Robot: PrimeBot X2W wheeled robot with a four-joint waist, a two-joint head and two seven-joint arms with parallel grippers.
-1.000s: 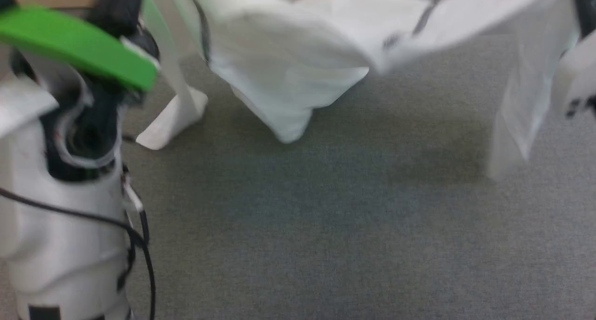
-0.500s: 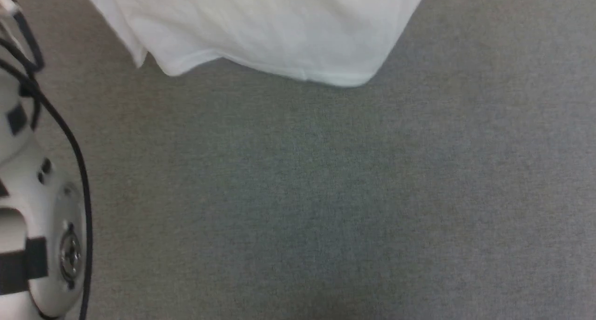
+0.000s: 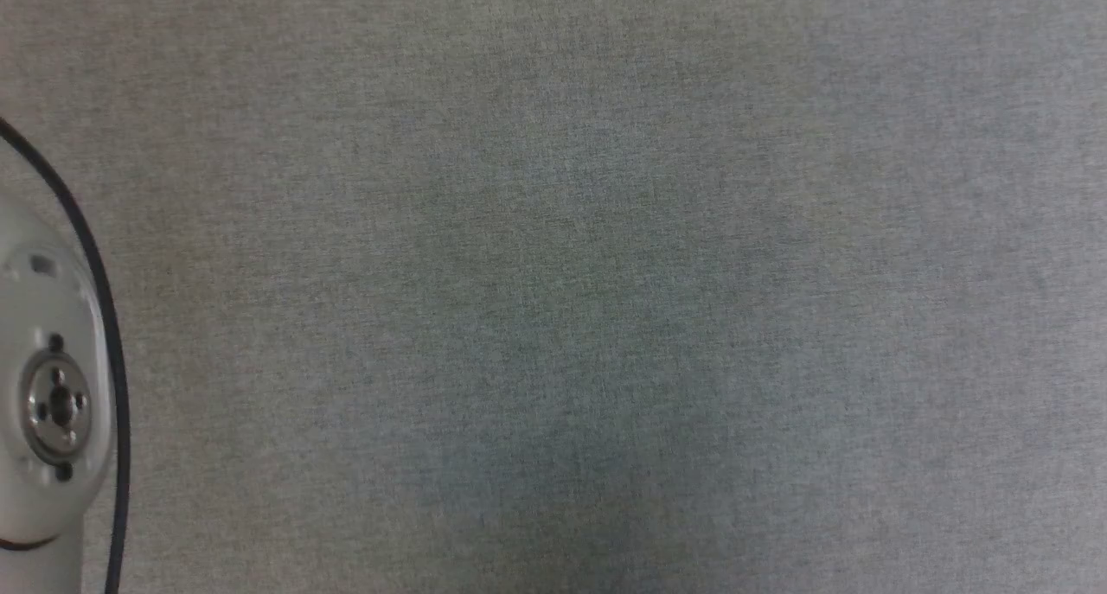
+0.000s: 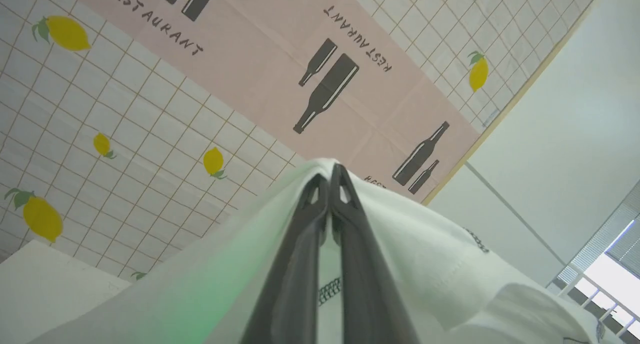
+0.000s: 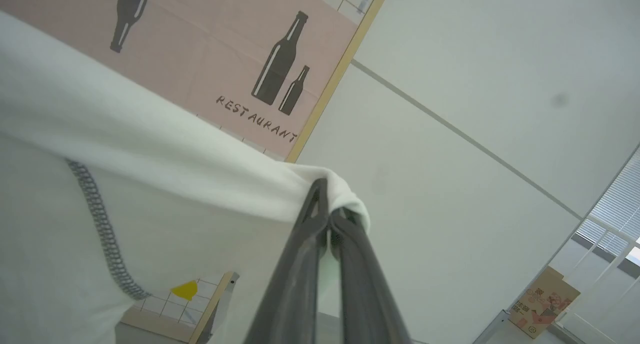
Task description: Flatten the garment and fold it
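Since both arms point up toward the wall and ceiling, the shirt hangs in the air from them and lies on nothing. The left gripper [image 4: 330, 171] has its two dark fingers pressed together on a ridge of the white shirt [image 4: 430, 264], and the cloth falls away on both sides of the fingers like a tent. The right gripper [image 5: 327, 199] is likewise clamped on the shirt, pinching a small bunched tip of fabric. From there the cloth runs off in a taut band across that view, with a line of grey stitching [image 5: 100, 224] curving below it. That seam suggests the grips sit near the shoulders, which would make sense: held by two points along its top, the shirt can drop open under its own weight and shed its wrinkles.

Behind the cloth is a tiled wall with lemons [image 4: 65, 33] and a pink restaurant banner [image 4: 300, 58]. A cardboard box [image 5: 545, 299] sits far off by a window.

The head camera looks down on a grey surface [image 3: 605, 274], with a pale arm joint [image 3: 43, 404] and a black cable [image 3: 95, 283] at its left edge. This is probably where the shirt will be laid. Flattening appears under way, and folding has not begun. The right pinch looks small, so the cloth might slip there.
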